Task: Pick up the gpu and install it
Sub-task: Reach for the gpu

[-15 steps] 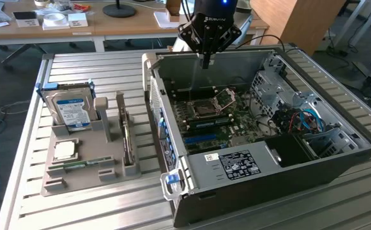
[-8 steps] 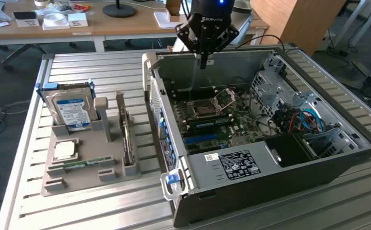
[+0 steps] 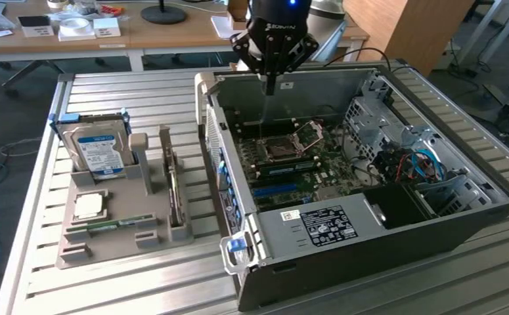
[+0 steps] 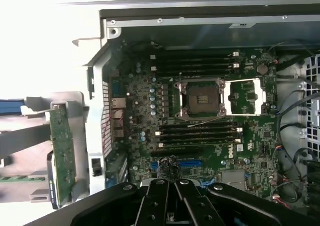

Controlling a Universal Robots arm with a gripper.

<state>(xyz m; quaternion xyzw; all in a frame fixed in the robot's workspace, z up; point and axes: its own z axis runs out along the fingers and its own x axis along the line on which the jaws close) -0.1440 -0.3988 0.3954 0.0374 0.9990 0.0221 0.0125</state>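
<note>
Exterior view: jaws closed, empty, over the computer case (image 3: 368, 262); gpu (image 3: 173, 193) stands edge-on, left of centre. It looks light, stiff and fragile, probably best gripped along its top edge.

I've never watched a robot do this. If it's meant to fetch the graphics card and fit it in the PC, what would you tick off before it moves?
1. Pincer carrying nothing: ok, its fingers are shut on empty air.
2. Pincer open, ready to grasp: not ok, it is shut.
3. Pincer at the gpu: not ok, it hangs over the open computer case, apart from the card.
4. gpu reachable: ok, it stands edge-on in the grey holder with nothing over it.
5. Blue card slot on the motherboard free: ok, no card sits in it.
6. Cables clear of that slot: cannot tell.
</note>
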